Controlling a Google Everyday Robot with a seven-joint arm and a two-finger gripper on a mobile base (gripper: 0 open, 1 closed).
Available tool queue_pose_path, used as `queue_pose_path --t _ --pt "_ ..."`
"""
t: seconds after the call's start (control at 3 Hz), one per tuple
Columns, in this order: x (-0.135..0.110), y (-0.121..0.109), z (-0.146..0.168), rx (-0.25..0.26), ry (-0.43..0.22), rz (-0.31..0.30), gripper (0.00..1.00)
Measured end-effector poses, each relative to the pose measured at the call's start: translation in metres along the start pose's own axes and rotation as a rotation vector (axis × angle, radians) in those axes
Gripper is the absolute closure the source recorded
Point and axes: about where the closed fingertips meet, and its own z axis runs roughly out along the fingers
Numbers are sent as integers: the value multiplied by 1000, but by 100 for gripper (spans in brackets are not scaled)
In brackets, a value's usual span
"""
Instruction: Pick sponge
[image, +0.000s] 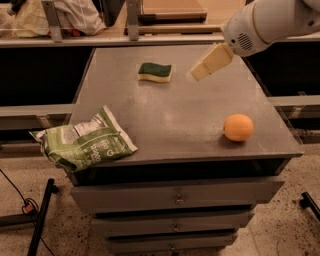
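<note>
Presently the approach step is in hand: the gripper (197, 74) hangs above the cabinet top (165, 125), and whether its jaws stand open cannot be told. The sponge (155, 71) lies flat near the jaws, left of them in view, untouched. The next move likely calls for shifting across, then descending to straddle it.

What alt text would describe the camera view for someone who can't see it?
The end effector hovers beside the green-topped sponge, apart from it, above a grey cabinet top. An orange sits front right; a green snack bag overhangs the front left edge.
</note>
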Motion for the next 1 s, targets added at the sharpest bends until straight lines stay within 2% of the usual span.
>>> queue_pose_path --t 0.33,1.0 --pt "-13 21 30 -71 -55 27 0" --pt "-35 57 96 -131 -137 75 0"
